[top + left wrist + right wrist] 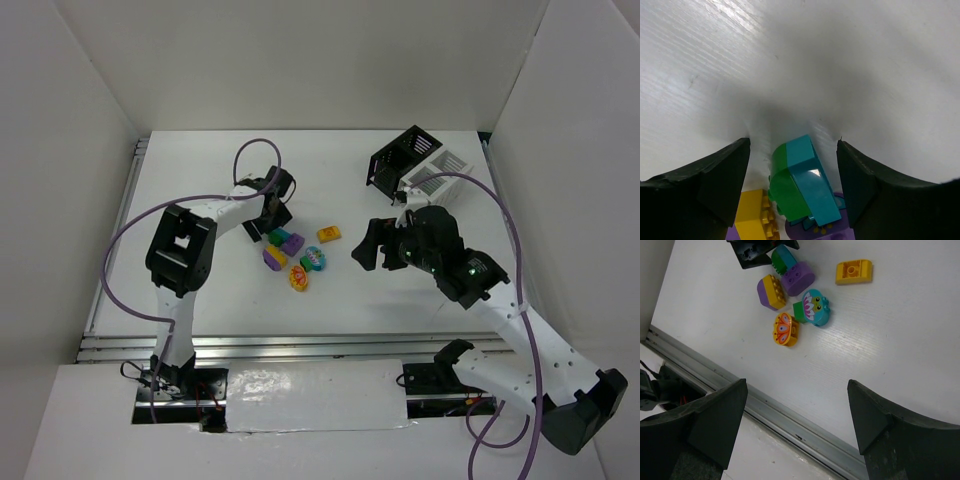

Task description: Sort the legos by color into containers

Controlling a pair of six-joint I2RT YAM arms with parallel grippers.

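Several legos lie in a cluster mid-table. My left gripper is open, its jaws standing either side of a teal-green brick without touching it; its midpoint shows in the left wrist view. Beside that brick are a purple brick, a yellow-purple brick, a teal oval brick, a red-yellow oval brick and a yellow brick. My right gripper is open and empty, right of the cluster, above the table. The black container and white container stand at the back right.
White walls enclose the table on three sides. A grey metal rail runs along the table's near edge. Purple cables loop above both arms. The right wrist view shows the cluster and the left gripper at its top.
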